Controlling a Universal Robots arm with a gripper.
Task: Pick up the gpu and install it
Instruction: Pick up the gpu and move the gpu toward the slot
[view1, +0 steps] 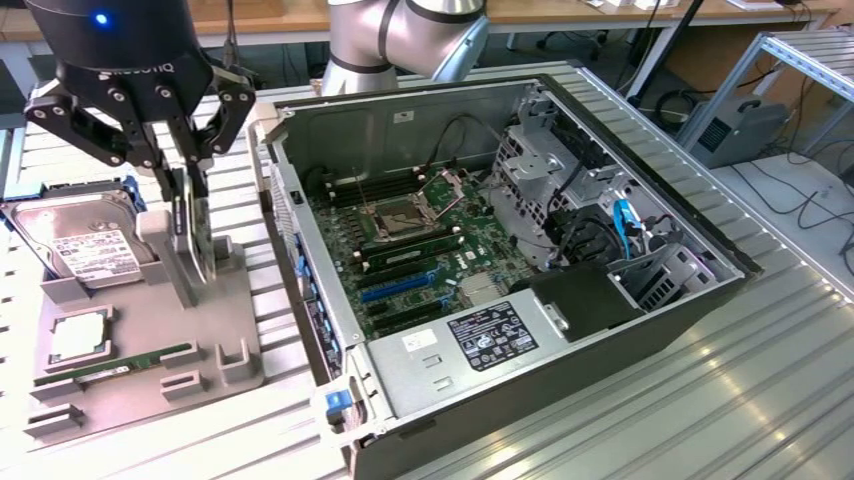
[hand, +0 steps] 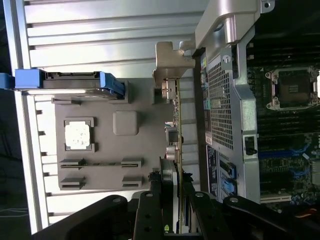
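Plainly, the gripper (view1: 187, 172) has its fingers pressed together on the gpu (view1: 196, 245), pinching the thin card at its upper edge. The card hangs directly beneath the fingertips, upright and edge-on, its silver bracket (hand: 170, 65) at the end farthest from them. Its length runs level, across the tool's pointing direction, over the grey holder tray (view1: 134, 385) below; whether its lower edge touches the tray I cannot tell. The open computer case (view1: 561, 390) and its motherboard slots (view1: 400, 292) sit beside the gripper, lower, on the exterior view's right.
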